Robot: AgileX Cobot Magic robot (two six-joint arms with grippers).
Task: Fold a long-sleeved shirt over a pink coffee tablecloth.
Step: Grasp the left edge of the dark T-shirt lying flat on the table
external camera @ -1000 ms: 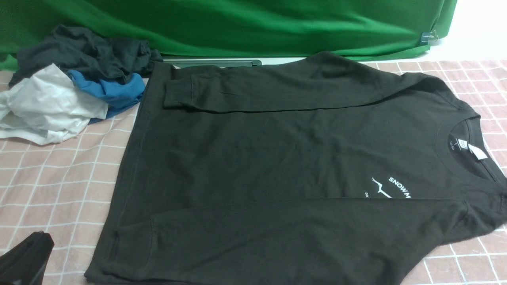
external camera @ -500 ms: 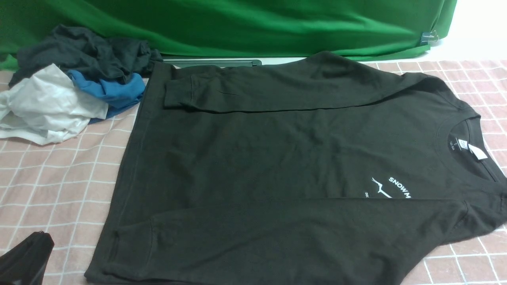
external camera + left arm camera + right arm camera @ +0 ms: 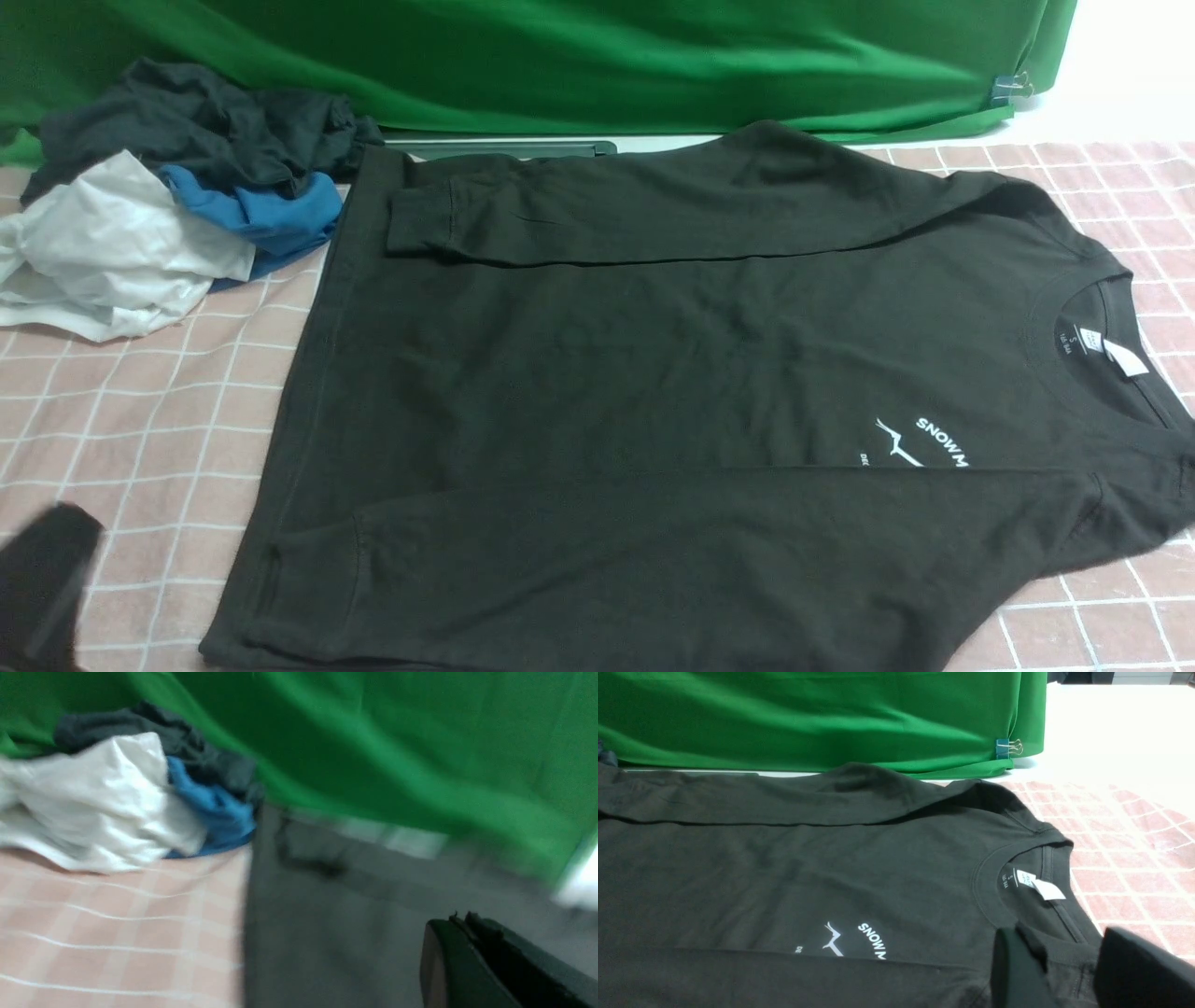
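The pink coffee tablecloth (image 3: 140, 420) covers the table from its left edge to its right edge, and the long-sleeved shirt (image 3: 653, 373) lies flat across its middle and right, turned sideways with the hem (image 3: 308, 373) toward the left edge and the collar (image 3: 1102, 355) toward the right. Going by how it lies, the first stage looks done: the far sleeve (image 3: 607, 219) and the near sleeve (image 3: 700, 551) are both laid inward along the body. What seems left is folding the body itself, hem toward collar or the reverse, so the task is probably about halfway. The green cloth (image 3: 560, 56) hangs along the far edge, just behind the shirt's far shoulder, leaving little room there. A bunched pile of garments (image 3: 168, 196) fills the far-left corner, touching the hem's far end. Bare cloth lies open at the near-left, and a narrower strip at the right edge. The left gripper (image 3: 51, 569), blurred, sits at the near-left corner beside the hem, its fingers pressed together on nothing. The right gripper (image 3: 1069, 970) is held level, short of the near shoulder by the collar, jaws spread, with flat fabric showing between them.
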